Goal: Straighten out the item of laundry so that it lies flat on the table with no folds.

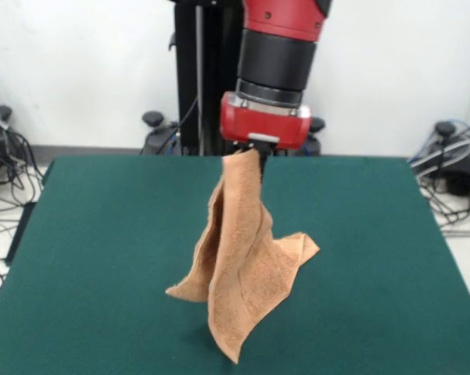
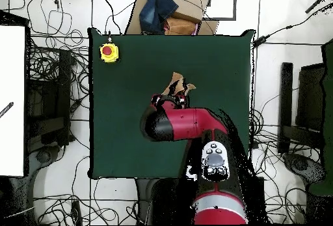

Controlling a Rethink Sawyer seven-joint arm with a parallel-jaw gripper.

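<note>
The red and black arm (image 1: 278,47) comes down over the middle of the dark green surface (image 1: 94,258), and its end effector (image 1: 254,150) is pinching the top of the orange-tan towel (image 1: 242,258), lifting it into a tall, narrow peak. Below the grip the cloth hangs in long vertical folds and spreads wider toward its lower part, where one corner juts out to the side and another points down toward the near edge (how much of the lower edge actually rests on the surface cannot be told). From overhead the arm covers most of the towel, so only a small crumpled bit shows beyond the wrist, near the middle of the surface; a yellow box with a red button (image 2: 109,52) sits close to one far corner, well apart from the cloth
</note>
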